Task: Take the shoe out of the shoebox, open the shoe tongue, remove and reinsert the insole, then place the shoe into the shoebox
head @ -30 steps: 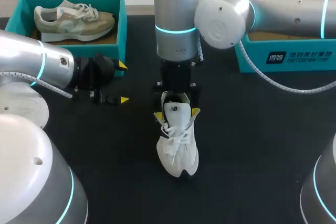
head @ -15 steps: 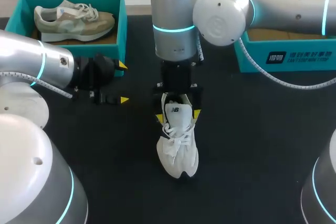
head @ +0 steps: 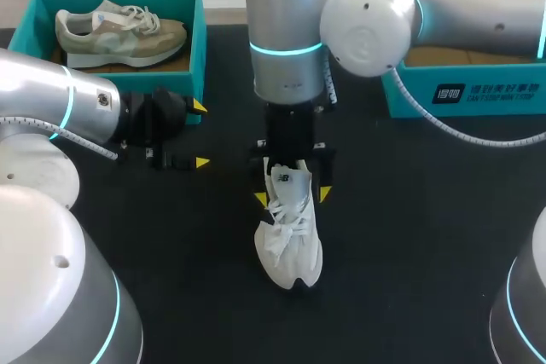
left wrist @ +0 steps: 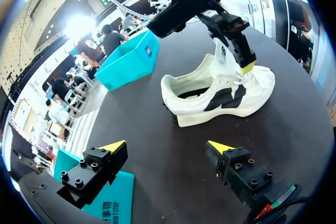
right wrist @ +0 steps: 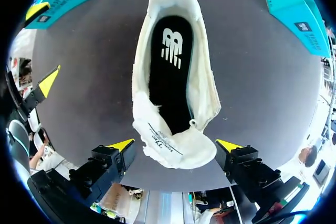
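A white shoe stands on the black table's middle, toe toward me. My right gripper hangs straight above its opening, open, one yellow tip on each side of the raised tongue. In the right wrist view the tongue stands up between the open fingers of my right gripper, and the black insole lies inside the shoe. My left gripper is open and empty, left of the shoe. From the left wrist, my left gripper faces the shoe's side.
A teal shoebox at the back left holds a beige shoe, close behind my left gripper. A second teal box sits at the back right under my right arm. Bare black table lies around the white shoe.
My right gripper has risen a little over the shoe, its tips now higher beside the tongue. The left arm and the shoe have stayed put.
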`<state>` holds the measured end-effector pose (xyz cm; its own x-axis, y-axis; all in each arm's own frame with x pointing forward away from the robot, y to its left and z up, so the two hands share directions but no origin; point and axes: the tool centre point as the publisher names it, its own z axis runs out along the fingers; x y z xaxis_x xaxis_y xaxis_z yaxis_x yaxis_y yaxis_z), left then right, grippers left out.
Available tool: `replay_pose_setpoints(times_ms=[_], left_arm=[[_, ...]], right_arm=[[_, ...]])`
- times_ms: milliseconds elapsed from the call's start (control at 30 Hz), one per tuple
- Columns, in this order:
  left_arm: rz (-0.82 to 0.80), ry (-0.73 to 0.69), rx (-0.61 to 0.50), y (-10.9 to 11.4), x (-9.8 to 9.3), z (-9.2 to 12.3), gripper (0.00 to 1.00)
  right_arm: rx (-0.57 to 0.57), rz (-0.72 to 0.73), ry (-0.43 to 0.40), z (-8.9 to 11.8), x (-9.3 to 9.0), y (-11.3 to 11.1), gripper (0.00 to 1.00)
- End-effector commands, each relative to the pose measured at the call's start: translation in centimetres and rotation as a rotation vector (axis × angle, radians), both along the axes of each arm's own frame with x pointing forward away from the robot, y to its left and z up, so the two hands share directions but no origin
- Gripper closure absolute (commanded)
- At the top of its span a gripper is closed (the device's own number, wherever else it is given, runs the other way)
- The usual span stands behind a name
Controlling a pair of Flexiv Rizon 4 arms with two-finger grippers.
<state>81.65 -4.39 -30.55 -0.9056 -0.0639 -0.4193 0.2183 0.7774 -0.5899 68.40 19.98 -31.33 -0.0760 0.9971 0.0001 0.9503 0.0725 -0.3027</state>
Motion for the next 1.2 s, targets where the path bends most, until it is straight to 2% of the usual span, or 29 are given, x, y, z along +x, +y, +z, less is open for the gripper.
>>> replay_pose_setpoints(times_ms=[33, 67, 100, 133, 433, 833, 1067, 1133, 1200], left_arm=[[0.0, 0.0, 0.002, 0.0, 0.0, 0.0, 0.0], [0.0, 0.0, 0.002, 0.0, 0.0, 0.0, 0.0], [0.0, 0.0, 0.002, 0.0, 0.0, 0.0, 0.0], [0.0, 0.0, 0.002, 0.0, 0.0, 0.0, 0.0], [0.0, 0.0, 0.002, 0.0, 0.0, 0.0, 0.0], [0.0, 0.0, 0.002, 0.0, 0.0, 0.0, 0.0], [0.0, 0.0, 0.002, 0.0, 0.0, 0.0, 0.0], [0.0, 0.0, 0.002, 0.0, 0.0, 0.0, 0.0], [0.0, 0.0, 0.002, 0.0, 0.0, 0.0, 0.0]], right_arm=[[0.003, -0.002, -0.009, 0.4, -0.2, -0.1, 0.29], [0.004, -0.002, -0.01, 0.3, -0.3, -0.2, 0.53], [0.008, 0.0, -0.011, 0.3, -0.3, -0.2, 0.55], [0.014, 0.002, -0.012, 0.3, -0.2, -0.1, 0.62], [0.016, 0.038, -0.028, 0.3, 1.5, 0.1, 0.56], [0.029, 0.098, -0.034, -1.6, 4.0, -0.5, 0.6], [-0.001, 0.106, -0.085, 0.8, 4.2, -0.5, 0.61], [0.006, 0.118, -0.107, 1.1, 4.6, -0.2, 0.61], [0.023, 0.134, -0.113, 0.4, 5.2, 0.1, 0.62]])
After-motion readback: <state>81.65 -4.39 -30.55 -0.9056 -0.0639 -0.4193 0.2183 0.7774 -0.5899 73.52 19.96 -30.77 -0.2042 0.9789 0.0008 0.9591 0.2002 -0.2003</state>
